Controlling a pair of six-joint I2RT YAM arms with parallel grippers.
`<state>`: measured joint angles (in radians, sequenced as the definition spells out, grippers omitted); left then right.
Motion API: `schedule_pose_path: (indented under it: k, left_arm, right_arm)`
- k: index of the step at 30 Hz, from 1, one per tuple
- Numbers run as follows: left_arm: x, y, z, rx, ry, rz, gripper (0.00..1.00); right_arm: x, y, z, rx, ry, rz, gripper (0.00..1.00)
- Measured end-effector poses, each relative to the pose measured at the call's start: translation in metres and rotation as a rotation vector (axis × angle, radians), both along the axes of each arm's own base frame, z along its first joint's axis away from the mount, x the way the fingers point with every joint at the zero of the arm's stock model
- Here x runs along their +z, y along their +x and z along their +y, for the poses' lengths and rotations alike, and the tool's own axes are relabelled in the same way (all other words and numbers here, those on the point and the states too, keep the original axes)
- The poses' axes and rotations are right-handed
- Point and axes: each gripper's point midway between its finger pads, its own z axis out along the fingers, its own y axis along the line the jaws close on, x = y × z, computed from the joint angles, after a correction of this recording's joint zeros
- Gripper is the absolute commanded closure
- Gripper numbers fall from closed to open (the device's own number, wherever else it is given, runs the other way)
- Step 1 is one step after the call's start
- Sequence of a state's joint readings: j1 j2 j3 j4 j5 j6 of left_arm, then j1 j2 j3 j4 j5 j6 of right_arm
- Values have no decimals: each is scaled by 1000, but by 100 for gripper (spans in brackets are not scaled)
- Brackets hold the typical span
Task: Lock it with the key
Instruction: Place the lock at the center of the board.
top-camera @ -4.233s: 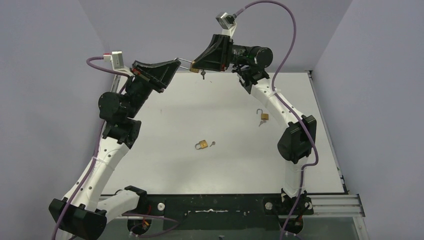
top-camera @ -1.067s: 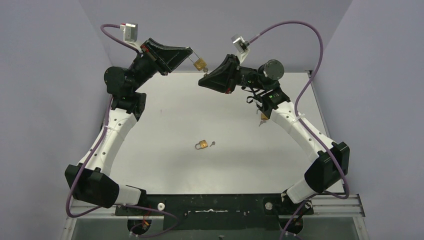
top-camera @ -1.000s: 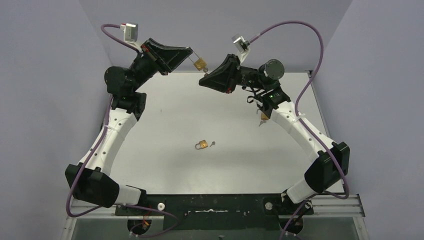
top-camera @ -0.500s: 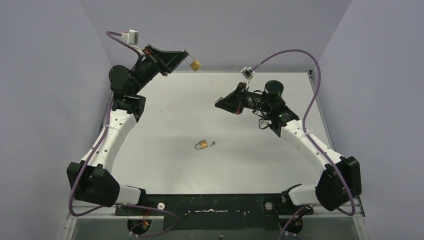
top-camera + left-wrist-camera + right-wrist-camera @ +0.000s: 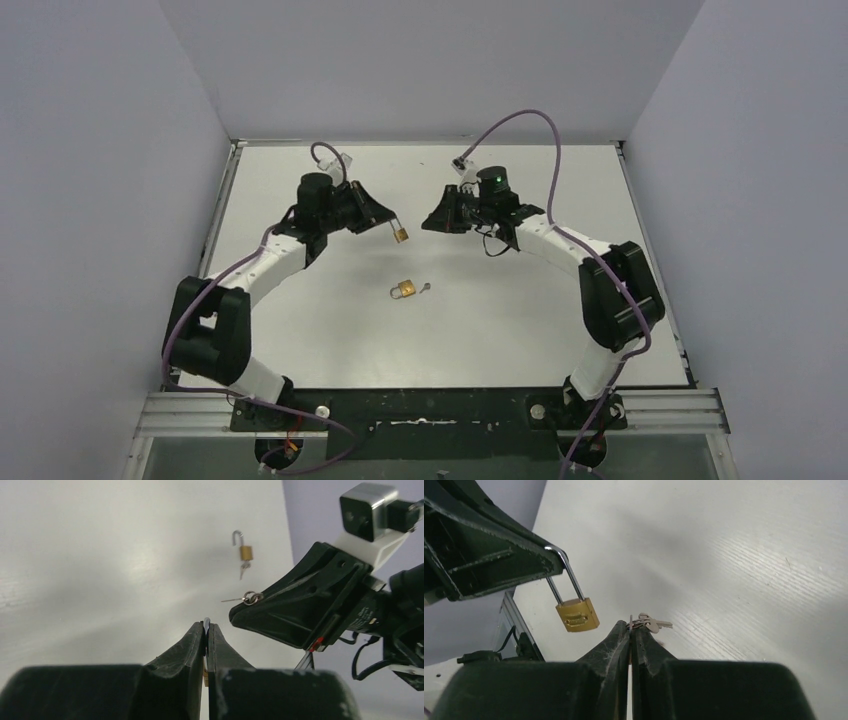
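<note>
A small brass padlock (image 5: 577,614) hangs by its silver shackle (image 5: 565,575) from my left gripper (image 5: 388,218), which is shut on the shackle top. Only the shackle tip (image 5: 206,623) shows above the shut fingers in the left wrist view. My right gripper (image 5: 428,221) faces it from the right, shut on a key ring (image 5: 638,622). A silver key (image 5: 655,624) sticks out sideways from that ring. In the left wrist view the same key (image 5: 233,600) points towards my left gripper (image 5: 206,628). The padlock (image 5: 399,235) and the right gripper (image 5: 630,628) are a short gap apart.
A second brass padlock (image 5: 403,290) with a key (image 5: 425,288) beside it lies on the white table (image 5: 330,330), nearer than the grippers. A third padlock (image 5: 244,552) with a raised shackle and its key lies beyond the right arm. Grey walls enclose the table.
Both arms have dropped from high at the back to low over the table's middle. The padlock and the key stayed gripped and now face each other closely.
</note>
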<state>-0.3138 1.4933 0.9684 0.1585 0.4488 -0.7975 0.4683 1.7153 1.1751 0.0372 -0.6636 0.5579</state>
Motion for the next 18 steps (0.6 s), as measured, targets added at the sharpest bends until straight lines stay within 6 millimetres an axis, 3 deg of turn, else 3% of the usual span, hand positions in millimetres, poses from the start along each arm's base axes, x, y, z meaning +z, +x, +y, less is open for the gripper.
schedule_pose_path:
  k: [5, 8, 12, 18]
  left_arm:
    - [-79, -9, -10, -35, 72, 173, 100]
    - [-110, -17, -20, -63, 109, 233, 100]
    - [-132, -24, -30, -103, 180, 259, 100]
    - [-141, -21, -34, -117, 237, 241, 100]
  right_arm:
    - [-54, 5, 3, -55, -65, 167, 100]
    - [-74, 7, 5, -82, -99, 227, 100]
    - [-89, 3, 9, -95, -149, 273, 100]
    - [-109, 4, 14, -112, -187, 325, 100]
